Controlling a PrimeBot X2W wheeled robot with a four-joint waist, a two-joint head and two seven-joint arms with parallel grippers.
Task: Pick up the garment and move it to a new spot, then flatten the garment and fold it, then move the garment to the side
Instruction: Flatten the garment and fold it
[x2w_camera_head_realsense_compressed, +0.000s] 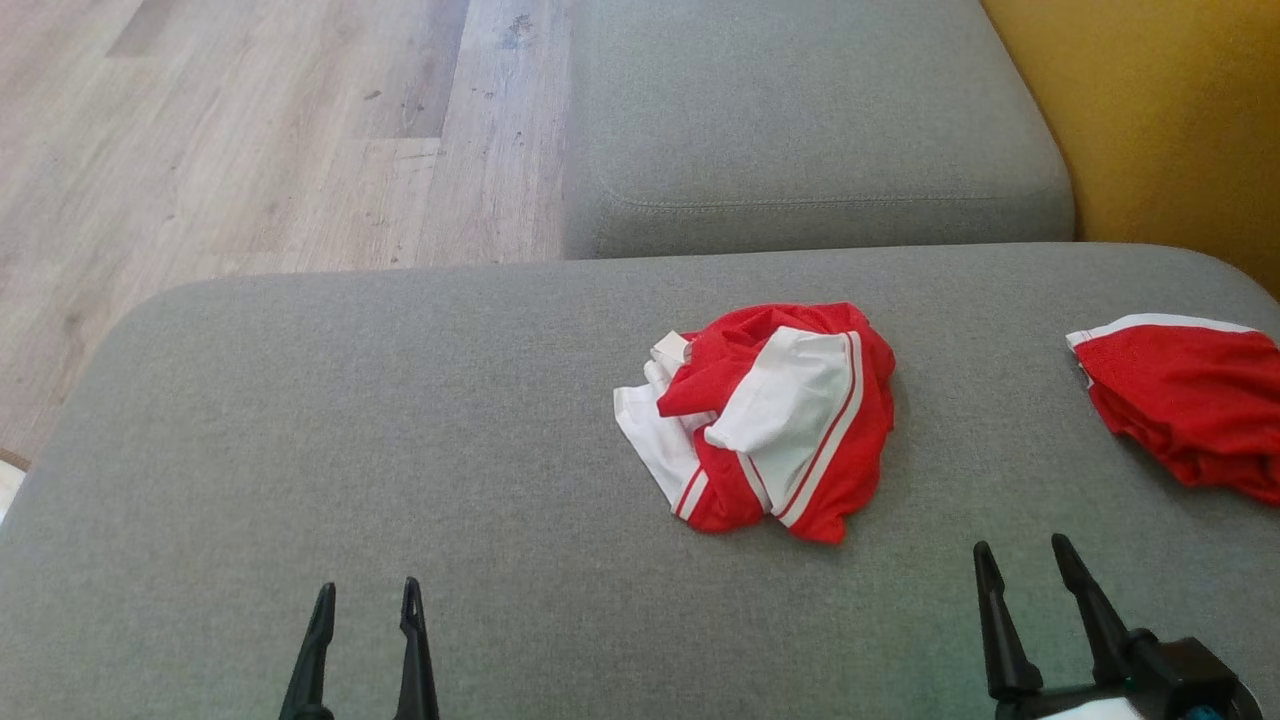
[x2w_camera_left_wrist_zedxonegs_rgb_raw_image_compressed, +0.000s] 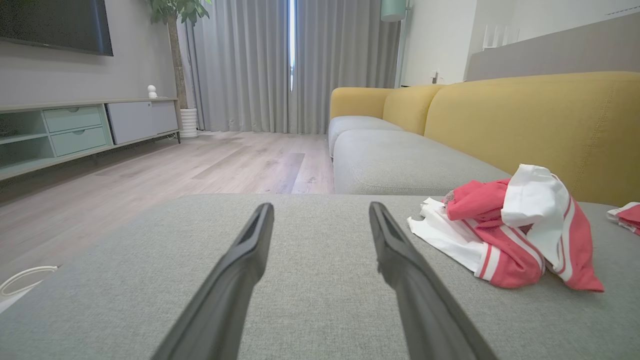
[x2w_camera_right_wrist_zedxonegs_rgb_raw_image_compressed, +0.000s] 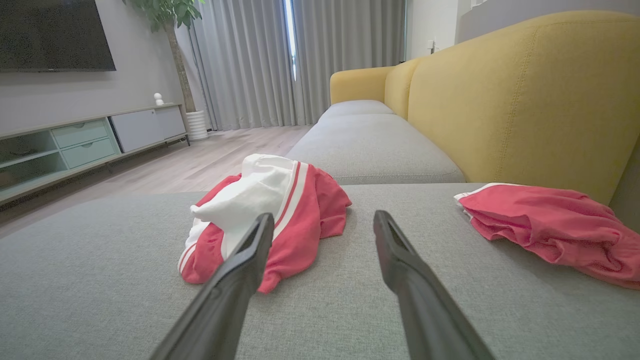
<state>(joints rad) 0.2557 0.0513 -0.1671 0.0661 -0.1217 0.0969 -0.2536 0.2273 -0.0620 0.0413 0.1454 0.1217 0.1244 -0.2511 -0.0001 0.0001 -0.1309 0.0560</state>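
A crumpled red and white garment (x2w_camera_head_realsense_compressed: 765, 420) lies in a heap on the grey sofa seat (x2w_camera_head_realsense_compressed: 400, 420), right of centre. From the left wrist it shows as the same bunched garment (x2w_camera_left_wrist_zedxonegs_rgb_raw_image_compressed: 510, 232) off to the right; from the right wrist the garment (x2w_camera_right_wrist_zedxonegs_rgb_raw_image_compressed: 270, 210) sits just ahead and left. My left gripper (x2w_camera_head_realsense_compressed: 367, 600) stands open at the lower left, well short of it, empty. My right gripper (x2w_camera_head_realsense_compressed: 1025, 560) is open at the lower right, near the heap's front right, touching nothing. Both pairs of fingers (x2w_camera_left_wrist_zedxonegs_rgb_raw_image_compressed: 250, 250) (x2w_camera_right_wrist_zedxonegs_rgb_raw_image_compressed: 250, 250) hover above bare cushion.
A second red garment with a white band (x2w_camera_head_realsense_compressed: 1185, 395) lies at the seat's right edge, by the yellow backrest (x2w_camera_head_realsense_compressed: 1180, 120). Another grey cushion (x2w_camera_head_realsense_compressed: 810, 130) lies beyond. Wooden floor (x2w_camera_head_realsense_compressed: 250, 140) drops off to the left; a TV cabinet (x2w_camera_left_wrist_zedxonegs_rgb_raw_image_compressed: 75, 130) stands far across the room.
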